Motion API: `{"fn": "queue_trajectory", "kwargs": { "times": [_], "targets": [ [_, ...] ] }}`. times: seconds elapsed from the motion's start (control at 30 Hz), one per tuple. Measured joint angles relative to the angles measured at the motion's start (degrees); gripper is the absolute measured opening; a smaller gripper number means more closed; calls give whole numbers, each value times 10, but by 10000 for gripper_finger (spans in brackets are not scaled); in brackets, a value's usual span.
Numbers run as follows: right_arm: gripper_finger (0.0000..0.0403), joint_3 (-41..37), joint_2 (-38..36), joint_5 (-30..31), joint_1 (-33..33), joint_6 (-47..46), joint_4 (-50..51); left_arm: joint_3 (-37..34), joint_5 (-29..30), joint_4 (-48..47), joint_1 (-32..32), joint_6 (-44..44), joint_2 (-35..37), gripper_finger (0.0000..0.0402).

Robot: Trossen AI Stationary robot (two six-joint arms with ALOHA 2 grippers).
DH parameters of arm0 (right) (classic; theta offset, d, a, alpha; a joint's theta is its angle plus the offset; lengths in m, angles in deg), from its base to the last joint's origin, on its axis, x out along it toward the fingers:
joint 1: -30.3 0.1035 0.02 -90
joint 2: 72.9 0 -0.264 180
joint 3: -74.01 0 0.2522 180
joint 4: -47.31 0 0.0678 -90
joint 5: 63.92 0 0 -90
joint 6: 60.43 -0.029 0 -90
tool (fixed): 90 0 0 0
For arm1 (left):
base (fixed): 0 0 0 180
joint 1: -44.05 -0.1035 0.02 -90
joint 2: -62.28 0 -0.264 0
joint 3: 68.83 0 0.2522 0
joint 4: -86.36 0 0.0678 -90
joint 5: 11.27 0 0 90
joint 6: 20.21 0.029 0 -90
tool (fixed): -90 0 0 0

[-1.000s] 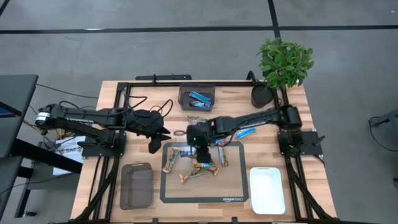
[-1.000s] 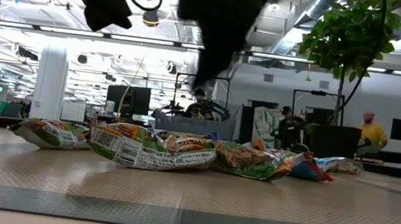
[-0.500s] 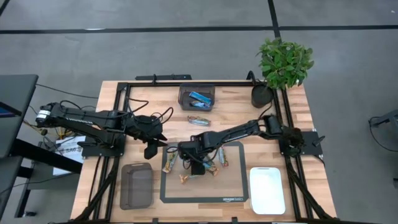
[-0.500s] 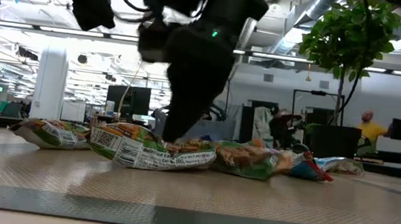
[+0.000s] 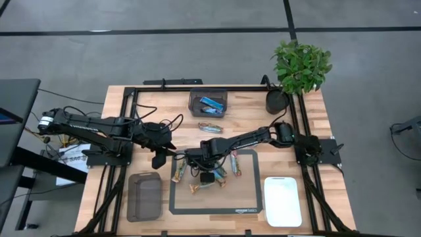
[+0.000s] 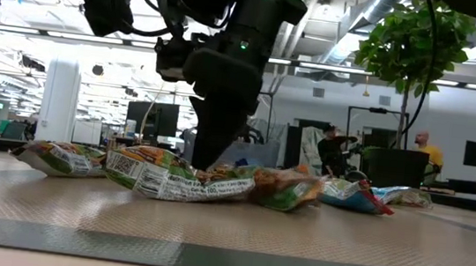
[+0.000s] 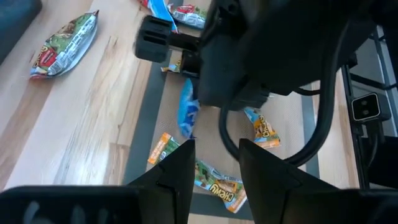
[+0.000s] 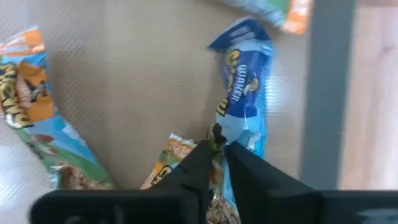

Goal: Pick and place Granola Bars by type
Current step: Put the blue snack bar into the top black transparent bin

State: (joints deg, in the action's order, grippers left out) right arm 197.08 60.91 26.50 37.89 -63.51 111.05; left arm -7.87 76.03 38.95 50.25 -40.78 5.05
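Several granola bars lie on the dark mat [image 5: 214, 203]: a blue bar [image 8: 244, 93], orange-brown ones [image 8: 165, 165] [image 5: 179, 170] and more [image 5: 235, 164]. My right gripper [image 8: 217, 149] [image 5: 197, 169] is down among them, shut on the blue bar. My left gripper [image 7: 214, 165] [image 5: 158, 159] hovers open above the mat's far left corner, with nothing between its fingers. More blue bars lie in the dark bin [image 5: 208, 103] at the far edge. One bar [image 5: 210, 127] lies on the bare wood. My right gripper pinches the blue bar's long side edge [image 8: 225, 127] between its two fingertips. The fingers come from above, pointing steeply down. The bar lies flat on the mat, next to an orange-brown bar.
A dark bin [image 5: 143, 196] stands near the front left and a white tray [image 5: 283, 201] near the front right. A potted plant [image 5: 301, 66] and a dark round object [image 5: 276, 102] stand at the far right corner. People move about in the room behind.
My right gripper has come down onto the mat and gone toward the table's left edge, ending among the bars.
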Motion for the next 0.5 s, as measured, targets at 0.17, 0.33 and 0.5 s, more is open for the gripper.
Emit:
{"fn": "queue_trajectory", "kwargs": {
  "times": [0.17,0.33,0.5],
  "targets": [
    [4,6,0,0,-5,0,10,0,1,1,0,0,0,116],
    [9,13,0,-4,-10,0,15,0,1,1,0,0,0,116],
    [12,13,0,-5,-11,0,14,0,1,1,0,0,0,116]
  ]
}}
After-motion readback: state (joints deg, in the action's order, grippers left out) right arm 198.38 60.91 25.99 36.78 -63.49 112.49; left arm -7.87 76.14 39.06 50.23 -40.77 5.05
